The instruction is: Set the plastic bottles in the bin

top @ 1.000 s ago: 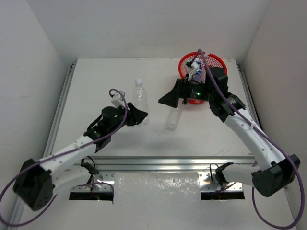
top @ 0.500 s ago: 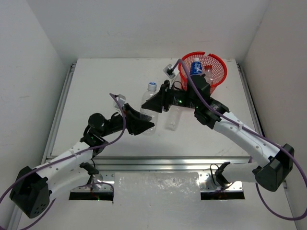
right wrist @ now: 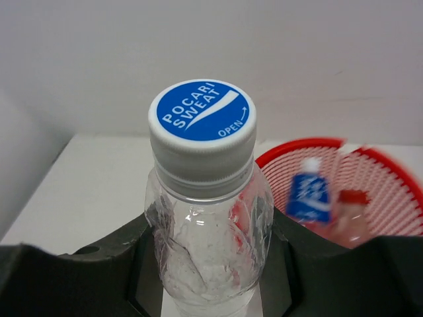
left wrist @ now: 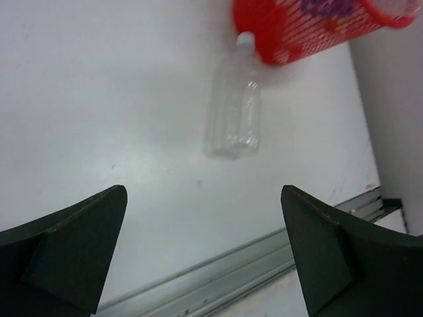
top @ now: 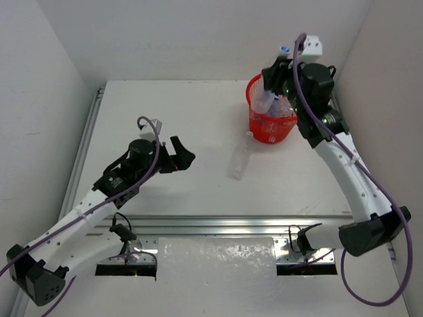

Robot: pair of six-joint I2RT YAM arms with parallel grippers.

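1. Nearest to us, the left arm (top: 132,166) hangs over the near left part of the surface (top: 165,112). Its jaws are spread wide and hold nothing; its wrist view shows only bare surface between them.
2. Beyond those jaws, near the middle, the lying bottle (left wrist: 232,119) rests on its side. It is clear and unlabelled, and its white cap points at the foot of the bin. We cannot tell whether the cap touches the bin. This bottle is outside the bin, so it is not yet done.
3. Farther on, the bin (top: 268,129) stands upright at the far right of the surface. The right wrist view looks into it and shows a blue-labelled bottle (right wrist: 307,195) and a red-capped bottle (right wrist: 348,211) side by side. At least two are therefore in. We cannot tell whether more lie under them.
4. Farthest and highest, the right arm (top: 344,165) is raised over the bin. Its jaws pinch the held bottle (right wrist: 202,129) just below the blue-and-white cap, and the bottle stands upright. From above it sits over the left side of the bin. We cannot tell whether it is squarely above the opening.
5. We judge the task well past halfway:
   - Two bottles at least are binned.
   - One is carried to the bin and needs only lowering and releasing.
   - The lying bottle is the only one we see left on the surface, within reach of the free left arm.
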